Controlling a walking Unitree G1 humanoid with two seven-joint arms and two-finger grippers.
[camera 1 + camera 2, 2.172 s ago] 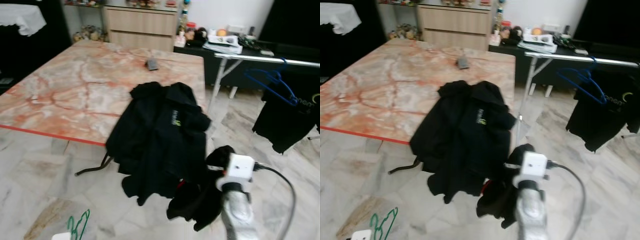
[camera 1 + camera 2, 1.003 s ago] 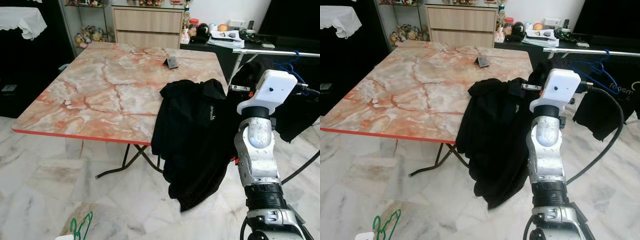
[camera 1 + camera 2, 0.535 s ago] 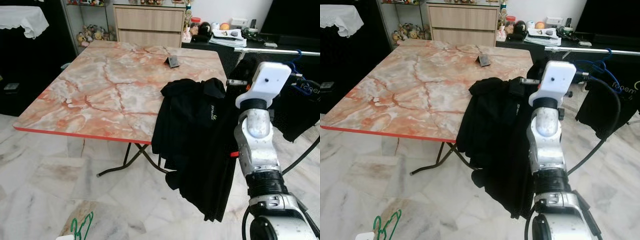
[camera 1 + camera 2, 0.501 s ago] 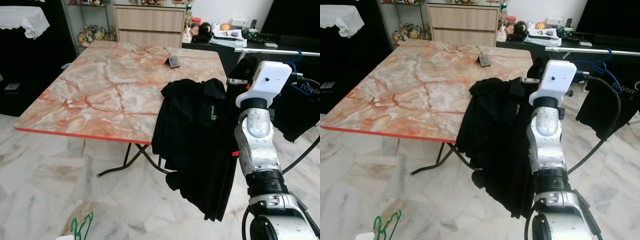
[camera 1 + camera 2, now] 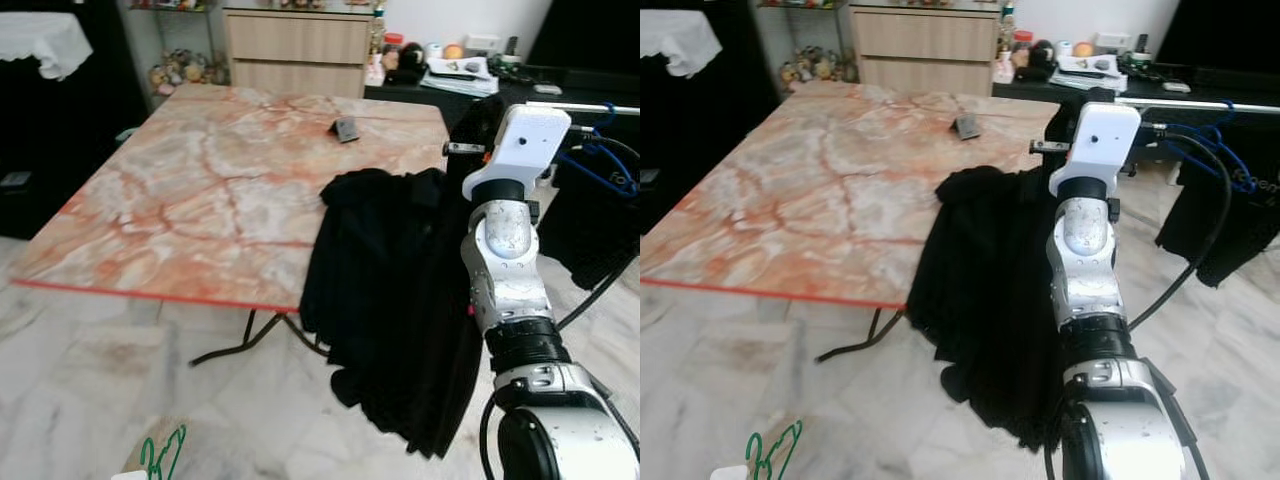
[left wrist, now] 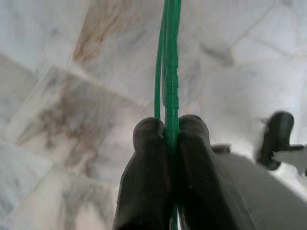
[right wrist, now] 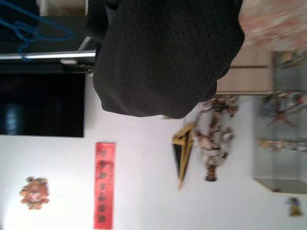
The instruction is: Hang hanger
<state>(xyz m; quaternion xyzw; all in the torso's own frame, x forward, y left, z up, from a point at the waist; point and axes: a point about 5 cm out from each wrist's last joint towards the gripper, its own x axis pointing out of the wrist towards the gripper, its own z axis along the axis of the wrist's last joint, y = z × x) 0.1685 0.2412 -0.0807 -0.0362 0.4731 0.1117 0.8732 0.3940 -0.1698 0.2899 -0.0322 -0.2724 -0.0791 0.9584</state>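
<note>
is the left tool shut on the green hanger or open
Shut. In the left wrist view the two black fingers of the left tool press together on the green hanger, its wire running between them.

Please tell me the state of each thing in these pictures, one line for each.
Green hanger: clamped in the left gripper, low over the floor.
Black garment: partly on the table and draped over its edge, one part held up by the right arm.
Blue hanger: on the rail.
Black shirt: hanging from the rail.

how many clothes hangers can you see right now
2: a green hanger pinched in the left hand low over the floor, a blue hanger on the rail. Others may be hidden under garments.
</note>
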